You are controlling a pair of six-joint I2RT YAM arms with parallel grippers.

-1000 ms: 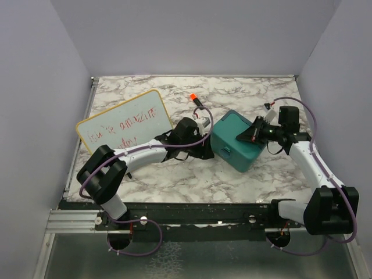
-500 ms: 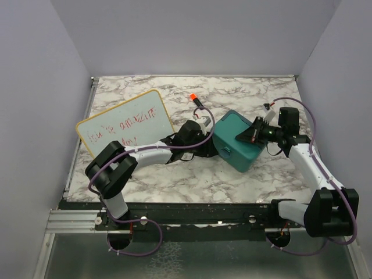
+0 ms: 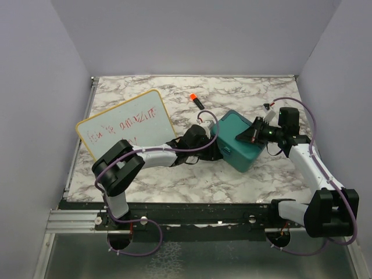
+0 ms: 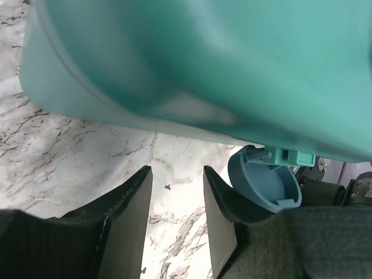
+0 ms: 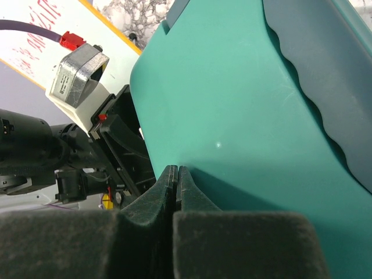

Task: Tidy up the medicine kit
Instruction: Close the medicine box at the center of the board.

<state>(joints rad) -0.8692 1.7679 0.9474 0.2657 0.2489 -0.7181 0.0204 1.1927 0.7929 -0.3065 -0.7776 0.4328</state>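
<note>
Reaching farther than a second ago, the left arm now lies low and stretched out toward the teal hard-plastic rectangular medicine kit (image 3: pixel 228 135). The kit sits closed on the marble-patterned tabletop (image 3: pixel 174 174). The left gripper (image 4: pixel 177 180) is at the kit's lower left edge, beside its rounded blue latch (image 4: pixel 264 183). Its fingers are parted, with only marble between them. From the kit's right, the right arm bends over, and the right gripper (image 5: pixel 176 171) is clenched with its tips against the lid.
</note>
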